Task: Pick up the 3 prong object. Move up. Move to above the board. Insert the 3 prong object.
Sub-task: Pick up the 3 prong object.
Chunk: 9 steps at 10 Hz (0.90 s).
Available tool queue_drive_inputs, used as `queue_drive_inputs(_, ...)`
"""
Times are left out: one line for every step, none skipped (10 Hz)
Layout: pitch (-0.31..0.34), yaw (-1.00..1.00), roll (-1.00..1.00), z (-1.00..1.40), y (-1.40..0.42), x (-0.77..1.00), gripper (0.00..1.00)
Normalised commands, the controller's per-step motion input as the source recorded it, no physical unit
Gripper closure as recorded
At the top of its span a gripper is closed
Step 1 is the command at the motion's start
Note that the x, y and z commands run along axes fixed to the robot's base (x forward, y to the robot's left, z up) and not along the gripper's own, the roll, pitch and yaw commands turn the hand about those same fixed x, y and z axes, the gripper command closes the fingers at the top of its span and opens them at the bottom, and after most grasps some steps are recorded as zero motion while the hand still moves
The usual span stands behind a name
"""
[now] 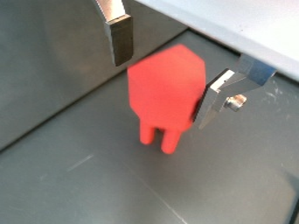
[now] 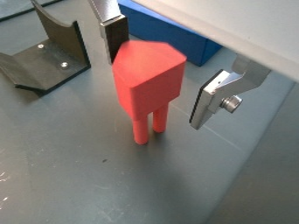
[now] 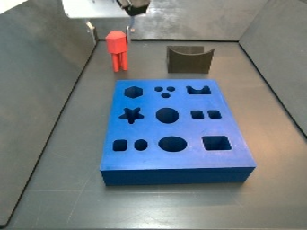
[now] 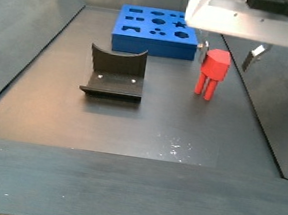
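The 3 prong object [image 2: 146, 83] stands upright on the grey floor [image 3: 72, 135], prongs down and blocky red top up, just beyond the far edge of the board [image 3: 174, 130] in a side view. In both wrist views it sits between the fingers of the gripper [image 1: 170, 74]: one silver plate with its dark pad [image 1: 121, 39] is on one flank and the other plate [image 2: 216, 94] on the opposite flank. The fingers are spread wider than the piece, with a visible gap on one side only, so nothing is held. In a side view the prong tips appear to rest on the floor, so the piece is not lifted.

Judging from this, step 1 is in hand: the pick-up, with the gripper lowered around the top and the squeeze not yet made. The next move calls for closing the fingers squarely on the blocky top, centred so the piece does not twist, then a straight lift before travelling over the board.

The fixture [image 4: 113, 73] stands well apart from the piece, near the board's far edge.

No brand, label or writing can be read in any view
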Motion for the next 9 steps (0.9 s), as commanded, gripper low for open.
queue_drive_inputs(-0.097, -0.05, 0.08, -0.3, -0.01, 0.08, 0.0)
queue_drive_inputs(0.0, 0.0, 0.0, 0.0, 0.0, 0.0, 1.0)
queue_drive_inputs(0.0, 0.0, 0.0, 0.0, 0.0, 0.0, 1.0)
queue_drive_inputs(0.0, 0.0, 0.0, 0.0, 0.0, 0.0, 1.0)
queue_drive_inputs(0.0, 0.0, 0.0, 0.0, 0.0, 0.0, 1.0)
queue_drive_inputs(0.0, 0.0, 0.0, 0.0, 0.0, 0.0, 1.0)
queue_drive_inputs(0.0, 0.0, 0.0, 0.0, 0.0, 0.0, 1.0)
queue_drive_inputs(0.0, 0.0, 0.0, 0.0, 0.0, 0.0, 1.0)
queue_drive_inputs(0.0, 0.0, 0.0, 0.0, 0.0, 0.0, 1.0)
